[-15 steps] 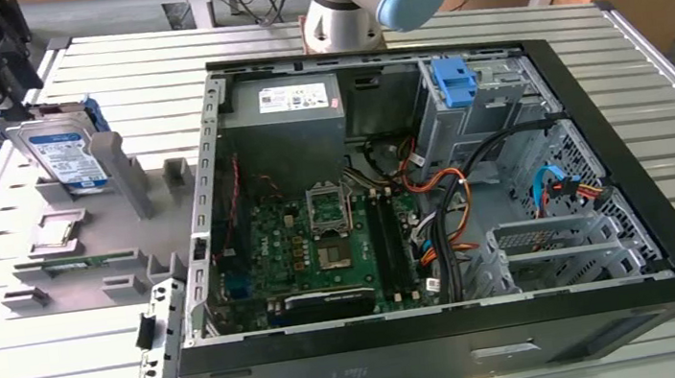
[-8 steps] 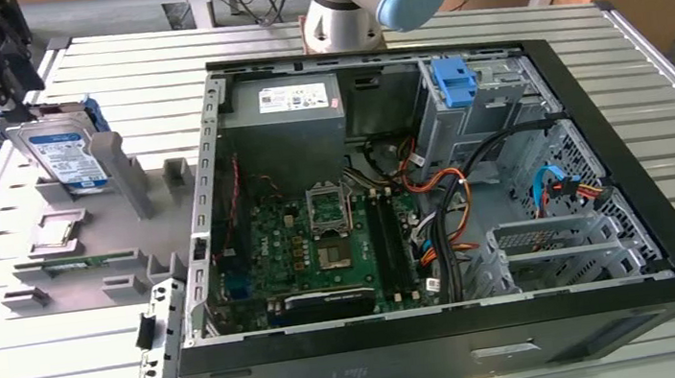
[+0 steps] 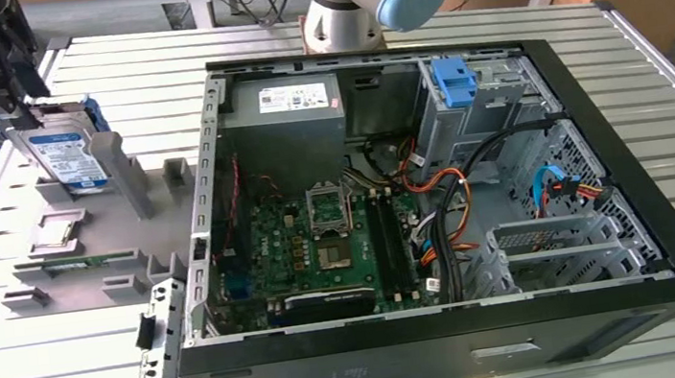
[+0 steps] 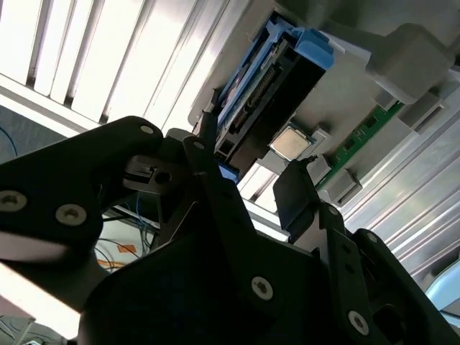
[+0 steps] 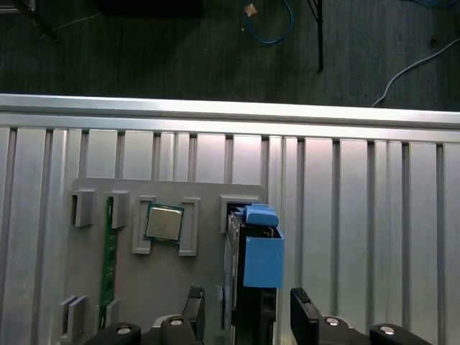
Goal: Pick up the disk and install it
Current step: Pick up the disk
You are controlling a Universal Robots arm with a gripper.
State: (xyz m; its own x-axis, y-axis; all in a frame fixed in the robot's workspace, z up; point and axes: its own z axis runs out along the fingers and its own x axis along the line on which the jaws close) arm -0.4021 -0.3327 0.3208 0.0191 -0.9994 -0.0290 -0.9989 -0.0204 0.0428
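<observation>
No legible text anywhere.

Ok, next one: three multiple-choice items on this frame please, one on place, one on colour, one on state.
1. Where is the disk? A) inside the computer case B) upright in the grey fixture C) flat on the table
2. Its bracket is: A) blue B) red C) yellow
3. The gripper is: A) shut, empty B) shut on the disk C) open, astride the disk
Key: 1 B, it stands on edge in the fixture; 2 A, blue plastic shows in both wrist views; 3 C, gaps separate its fingers from the disk in the first wrist view.
</observation>
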